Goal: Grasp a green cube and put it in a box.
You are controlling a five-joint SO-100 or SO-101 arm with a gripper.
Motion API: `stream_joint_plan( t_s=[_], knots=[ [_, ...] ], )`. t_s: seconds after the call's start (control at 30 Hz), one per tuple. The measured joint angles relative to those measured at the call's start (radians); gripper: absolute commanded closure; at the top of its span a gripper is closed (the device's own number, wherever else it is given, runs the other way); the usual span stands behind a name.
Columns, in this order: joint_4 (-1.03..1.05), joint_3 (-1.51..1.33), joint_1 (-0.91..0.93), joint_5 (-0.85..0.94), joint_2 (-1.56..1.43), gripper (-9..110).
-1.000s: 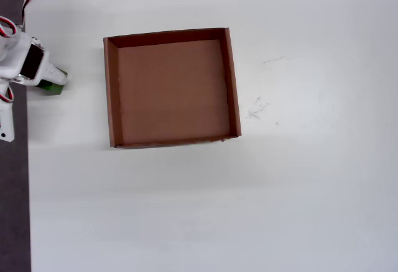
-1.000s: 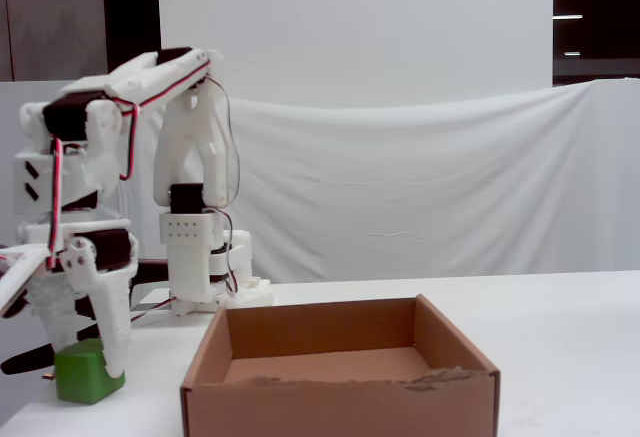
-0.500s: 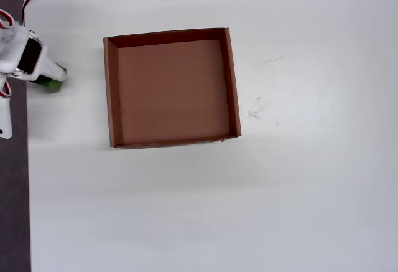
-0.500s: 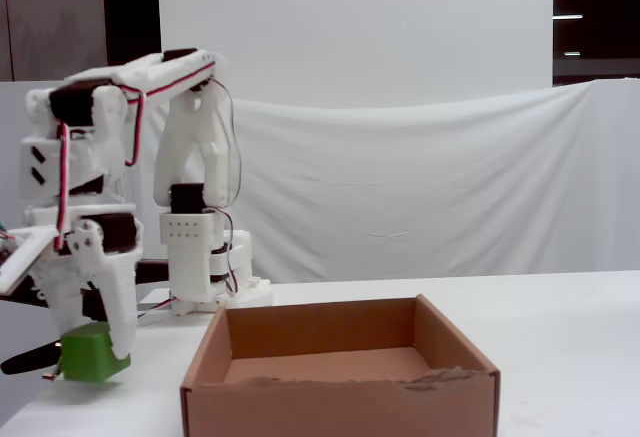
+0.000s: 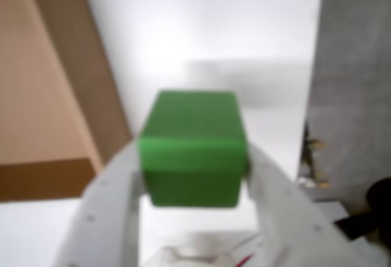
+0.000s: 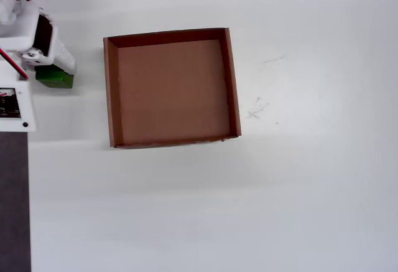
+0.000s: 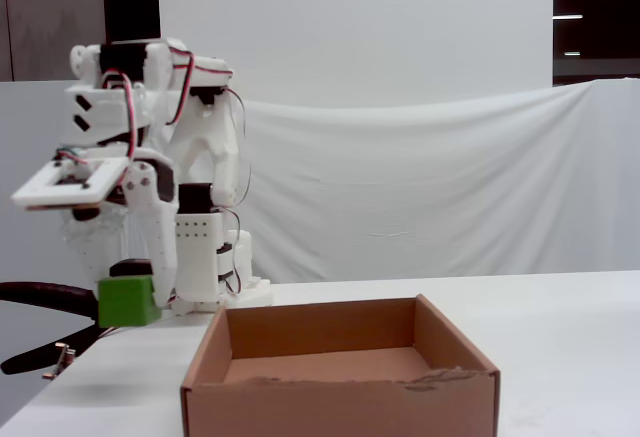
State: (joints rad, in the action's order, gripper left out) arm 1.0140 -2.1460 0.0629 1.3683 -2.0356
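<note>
The green cube (image 5: 192,148) sits between my white fingers in the wrist view, held above the white table. My gripper (image 5: 194,175) is shut on it. In the overhead view the cube (image 6: 56,78) is partly hidden under the gripper (image 6: 53,73), left of the box (image 6: 110,91). In the fixed view the gripper (image 7: 135,292) holds the cube (image 7: 128,302) above the table, left of and behind the empty brown cardboard box (image 7: 340,397). The box's wall (image 5: 36,96) fills the left of the wrist view.
The white arm base (image 7: 205,257) stands behind the box in the fixed view. A white camera plate (image 6: 12,104) juts over the table's left edge in the overhead view. A dark floor strip (image 6: 13,203) runs along the left edge. A black clamp sticks out at the left in the fixed view.
</note>
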Motion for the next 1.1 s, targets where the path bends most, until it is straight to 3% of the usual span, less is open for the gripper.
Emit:
stream_joint_plan(
  t_s=[0.6,1.1],
  knots=[
    [0.046,-0.040,-0.394,0.061,-0.163,89],
    [0.020,-0.048,-0.492,0.104,-0.041,89]
  ],
)
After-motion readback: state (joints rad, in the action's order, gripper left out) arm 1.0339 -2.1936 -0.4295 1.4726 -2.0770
